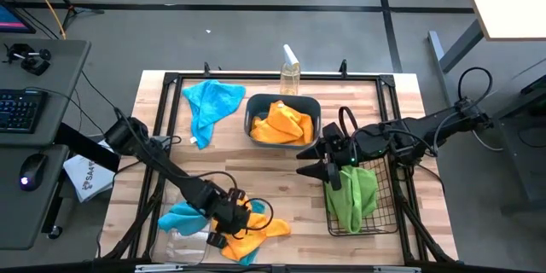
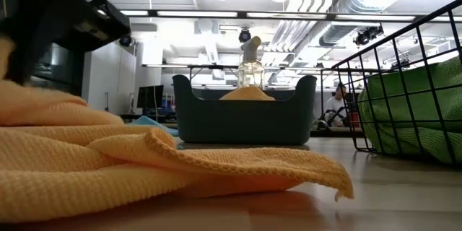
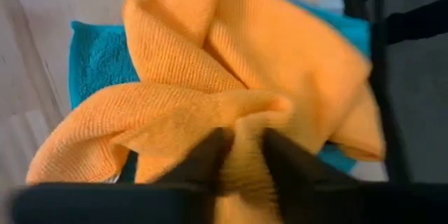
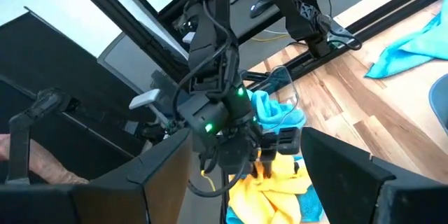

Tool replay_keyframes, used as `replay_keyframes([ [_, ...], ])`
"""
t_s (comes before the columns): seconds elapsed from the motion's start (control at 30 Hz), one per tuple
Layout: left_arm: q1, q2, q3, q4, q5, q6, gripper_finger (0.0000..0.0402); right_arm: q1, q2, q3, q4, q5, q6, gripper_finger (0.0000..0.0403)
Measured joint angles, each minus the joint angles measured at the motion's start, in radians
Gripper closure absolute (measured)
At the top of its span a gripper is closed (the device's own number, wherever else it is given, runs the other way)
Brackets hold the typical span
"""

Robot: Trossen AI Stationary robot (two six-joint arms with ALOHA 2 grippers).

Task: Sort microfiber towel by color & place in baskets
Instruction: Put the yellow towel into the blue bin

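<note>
The left gripper [image 3: 241, 150] pinches a raised fold of the orange towel [image 1: 256, 235] at the table's near edge; the fold sits between its fingers, the rest lying over a blue towel [image 1: 181, 217]. The right gripper [image 1: 317, 164] hangs spread between the teal tub [image 1: 253, 102] and the wire basket [image 1: 388, 217].

The tub [image 1: 282, 119] stands mid-desk [image 1: 273, 189] with a towel [image 1: 281, 124] in it. Behind the tub stands a bottle [image 1: 290, 73]; left of the tub lies a towel [image 1: 210, 105]; right and nearer stands the wire basket [image 1: 363, 198]; the clear bin [image 1: 183, 241] lies front-left.
</note>
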Motion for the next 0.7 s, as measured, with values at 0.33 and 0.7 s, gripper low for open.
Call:
replay_keyframes([
  [0.33,0.223,-0.110,0.405,-0.292,-0.095,0.283,0.0397,0.000,-0.015,0.000,0.084,-0.062,-0.076,0.0139],
  [0.7,0.553,-0.208,0.659,-0.133,-0.480,0.603,0.0401,0.000,-0.146,0.000,0.201,-0.020,-0.209,0.0139],
])
